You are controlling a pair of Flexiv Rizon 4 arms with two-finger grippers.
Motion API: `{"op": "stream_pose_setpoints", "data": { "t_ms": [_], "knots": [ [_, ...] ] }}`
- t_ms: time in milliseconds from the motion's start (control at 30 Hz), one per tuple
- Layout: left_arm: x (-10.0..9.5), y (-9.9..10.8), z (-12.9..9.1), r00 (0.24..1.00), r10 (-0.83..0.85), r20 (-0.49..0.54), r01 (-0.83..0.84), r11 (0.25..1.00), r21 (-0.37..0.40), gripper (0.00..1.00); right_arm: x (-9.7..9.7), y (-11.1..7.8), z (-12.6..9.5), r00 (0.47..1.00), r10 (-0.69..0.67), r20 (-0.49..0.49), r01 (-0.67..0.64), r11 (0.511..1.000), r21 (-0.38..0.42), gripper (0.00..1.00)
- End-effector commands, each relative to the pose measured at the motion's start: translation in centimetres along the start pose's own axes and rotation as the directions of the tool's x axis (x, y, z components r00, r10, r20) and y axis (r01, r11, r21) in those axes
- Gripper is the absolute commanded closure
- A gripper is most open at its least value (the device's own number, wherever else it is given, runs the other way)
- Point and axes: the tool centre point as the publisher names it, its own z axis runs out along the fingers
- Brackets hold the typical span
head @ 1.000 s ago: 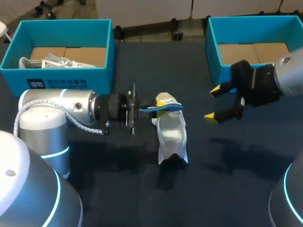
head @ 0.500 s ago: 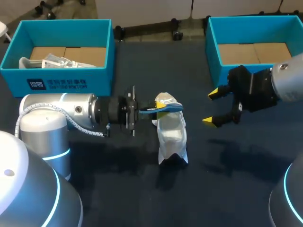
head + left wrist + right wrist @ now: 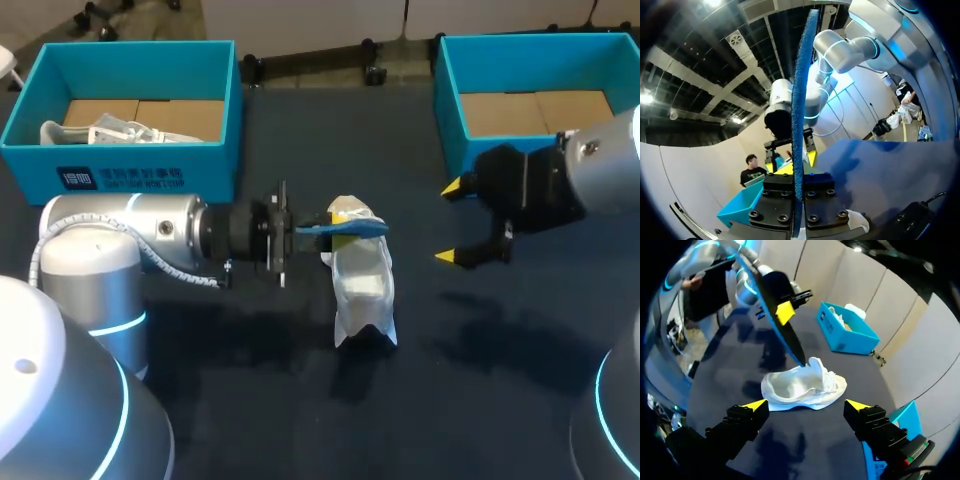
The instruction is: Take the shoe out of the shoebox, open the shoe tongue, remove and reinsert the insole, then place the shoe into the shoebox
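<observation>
Right gripper [image 3: 452, 222], fingers spread, has turned slightly, shoebox [image 3: 452, 150] wall at 12 o'clock; left gripper [image 3: 338, 221] clamps insole [image 3: 366, 227] above shoe [image 3: 362, 285].

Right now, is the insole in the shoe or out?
Out: the left gripper holds the blue insole, its tip just above the white shoe.

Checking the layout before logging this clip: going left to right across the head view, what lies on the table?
Left shoebox → white shoe → right tool → right shoebox. The left tool and its blue insole overlap the shoe, so they are left out.
</observation>
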Motion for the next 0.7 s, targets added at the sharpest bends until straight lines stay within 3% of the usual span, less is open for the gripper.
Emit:
{"op": "stream_pose_setpoints", "data": {
  "t_ms": [33,467,633,700],
  "knots": [
    [0.4,0.2,-0.3,1.0,-0.012,-0.008,0.012,1.0,-0.008,1.0,0.1,0.4,0.8,0.999,-0.035,-0.006,0.036,0.997,0.065,0.0],
    [1.7,0.4,-0.7,0.999,-0.045,-0.005,0.045,0.999,-0.011,1.0,0.5,1.0,3.5,0.996,-0.083,-0.037,0.087,0.984,0.158,0.0],
    [2.3,0.9,-1.1,0.998,-0.063,0.009,0.063,0.998,-0.013,1.0,0.8,0.6,4.5,0.994,-0.094,-0.054,0.102,0.979,0.177,0.0],
    [2.5,1.2,-1.3,0.998,-0.067,0.011,0.067,0.998,-0.017,1.0,0.9,0.2,4.9,0.995,-0.088,-0.05,0.095,0.985,0.146,0.0]
  ]
}}
